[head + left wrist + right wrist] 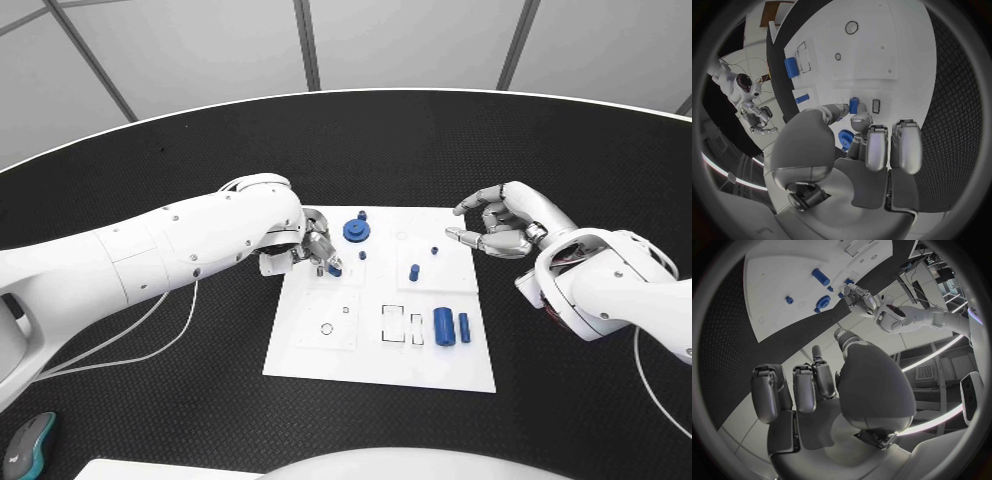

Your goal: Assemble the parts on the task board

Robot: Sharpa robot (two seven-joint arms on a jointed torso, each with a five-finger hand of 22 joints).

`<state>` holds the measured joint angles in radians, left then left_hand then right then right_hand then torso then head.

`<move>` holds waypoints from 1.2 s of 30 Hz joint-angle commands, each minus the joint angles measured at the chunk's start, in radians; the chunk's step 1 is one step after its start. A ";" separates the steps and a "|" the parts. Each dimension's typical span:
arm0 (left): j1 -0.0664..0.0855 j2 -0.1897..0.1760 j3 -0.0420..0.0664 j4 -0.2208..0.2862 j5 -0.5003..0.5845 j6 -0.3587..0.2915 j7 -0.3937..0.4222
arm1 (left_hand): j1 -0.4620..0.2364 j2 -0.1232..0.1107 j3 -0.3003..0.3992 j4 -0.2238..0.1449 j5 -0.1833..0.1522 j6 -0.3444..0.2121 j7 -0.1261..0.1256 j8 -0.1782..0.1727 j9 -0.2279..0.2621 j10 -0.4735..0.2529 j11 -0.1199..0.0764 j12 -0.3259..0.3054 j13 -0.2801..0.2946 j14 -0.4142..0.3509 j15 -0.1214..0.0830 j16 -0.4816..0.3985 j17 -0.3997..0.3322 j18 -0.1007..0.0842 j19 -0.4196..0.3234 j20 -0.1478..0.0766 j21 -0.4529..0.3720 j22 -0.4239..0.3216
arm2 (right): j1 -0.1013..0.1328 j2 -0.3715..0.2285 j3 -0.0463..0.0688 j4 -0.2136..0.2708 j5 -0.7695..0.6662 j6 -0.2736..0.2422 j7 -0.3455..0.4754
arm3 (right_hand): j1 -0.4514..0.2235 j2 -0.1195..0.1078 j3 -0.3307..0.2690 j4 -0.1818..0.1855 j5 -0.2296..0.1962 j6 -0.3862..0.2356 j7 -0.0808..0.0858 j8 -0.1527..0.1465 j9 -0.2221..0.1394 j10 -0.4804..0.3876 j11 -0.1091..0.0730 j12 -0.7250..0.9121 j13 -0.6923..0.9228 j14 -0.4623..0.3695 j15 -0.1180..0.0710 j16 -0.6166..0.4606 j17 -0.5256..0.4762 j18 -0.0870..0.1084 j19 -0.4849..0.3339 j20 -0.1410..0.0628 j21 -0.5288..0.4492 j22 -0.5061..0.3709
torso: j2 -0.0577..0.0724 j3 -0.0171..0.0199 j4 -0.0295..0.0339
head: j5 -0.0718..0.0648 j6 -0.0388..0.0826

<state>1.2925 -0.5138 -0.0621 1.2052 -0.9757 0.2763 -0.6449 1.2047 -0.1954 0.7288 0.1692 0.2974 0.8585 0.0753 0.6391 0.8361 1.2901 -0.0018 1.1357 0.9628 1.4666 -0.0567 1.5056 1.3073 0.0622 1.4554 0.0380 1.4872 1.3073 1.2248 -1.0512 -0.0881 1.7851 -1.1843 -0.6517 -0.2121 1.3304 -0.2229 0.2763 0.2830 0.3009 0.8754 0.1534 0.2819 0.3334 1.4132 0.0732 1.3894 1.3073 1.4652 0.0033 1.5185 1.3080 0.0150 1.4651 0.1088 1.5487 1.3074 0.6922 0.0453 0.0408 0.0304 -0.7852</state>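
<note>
The task board (378, 352) lay at the centre of the black table (173, 400). The left hand (306, 246) hung over the board's ten o'clock corner, its fingertips (856, 121) pinching a small blue peg (853, 105), apparently to carry it to a socket; in the left wrist view the peg sat just beside a small rectangular slot (876, 105), which may be where it belonged. At about twelve o'clock on the board the blue gear (356, 234) sat in place, with short blue pins (414, 271) toward the middle. Two blue cylinders (451, 326) lay side by side near four o'clock, within easy reach of the right arm. The right hand (500, 222) hovered just off the board's two o'clock edge, its fingers loosely curled and apart, holding nothing, seemingly kept clear while the left worked.
</note>
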 commanded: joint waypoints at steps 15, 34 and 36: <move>0.000 0.005 0.000 -0.007 0.000 0.008 -0.009 | 0.002 0.009 0.153 -0.161 0.014 0.009 0.002 0.007 0.002 0.008 -0.002 0.004 0.000 0.068 -0.009 0.000 0.124 -0.019 0.005 0.000 0.005 0.067 | 0.000 -0.001 0.000 0.002 0.000 0.001 0.000 | 0.010 0.001 -0.001 0.005 0.003 0.004 0.000 0.006 -0.001 0.003 -0.004 -0.001 0.087 0.078 -0.007 -0.005 0.151 -0.008 0.092 -0.006 -0.004 0.250 | 0.000 0.0013 -0.0004 | -0.001 -0.003; -0.001 0.025 0.000 -0.017 0.000 0.019 -0.043 | -0.004 0.009 0.151 -0.161 0.034 0.011 0.000 0.008 0.005 0.011 -0.004 0.003 -0.001 0.068 -0.010 0.000 0.124 -0.020 0.007 -0.001 0.006 0.070 | 0.000 -0.002 0.000 0.005 0.000 0.001 0.000 | 0.010 0.002 -0.004 0.005 0.008 0.005 0.000 0.008 -0.002 0.003 -0.004 -0.001 0.087 0.078 -0.007 -0.006 0.151 -0.008 0.092 -0.007 -0.004 0.250 | 0.000 0.0012 0.0004 | -0.005 -0.010; -0.001 0.027 0.000 -0.019 0.000 0.015 -0.045 | -0.005 0.010 0.150 -0.160 0.036 0.012 0.000 0.008 0.005 0.012 -0.004 0.004 0.001 0.068 -0.010 0.000 0.124 -0.020 0.007 -0.001 0.006 0.070 | 0.000 -0.002 0.000 0.005 0.000 0.001 0.000 | 0.010 0.002 -0.004 0.005 0.008 0.005 0.000 0.008 -0.002 0.003 -0.004 -0.001 0.087 0.078 -0.007 -0.006 0.151 -0.008 0.092 -0.007 -0.004 0.250 | 0.000 0.0012 0.0005 | -0.005 -0.010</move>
<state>1.2917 -0.4873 -0.0624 1.1870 -0.9760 0.2926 -0.6891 1.2008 -0.1923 0.7261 0.1664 0.3304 0.8670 0.0769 0.6438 0.8415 1.2957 -0.0035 1.1356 0.9622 1.4664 -0.0569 1.5056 1.3080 0.0622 1.4553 0.0381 1.4872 1.3079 1.2248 -1.0529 -0.0881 1.7898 -1.1843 -0.6503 -0.2119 1.3304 -0.2230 0.2737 0.2856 0.3057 0.8754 0.1534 0.2860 0.3322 1.4131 0.0732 1.3894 1.3077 1.4651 0.0033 1.5185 1.3076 0.0151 1.4651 0.1088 1.5488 1.3074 0.6932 0.0466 0.0408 0.0260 -0.7940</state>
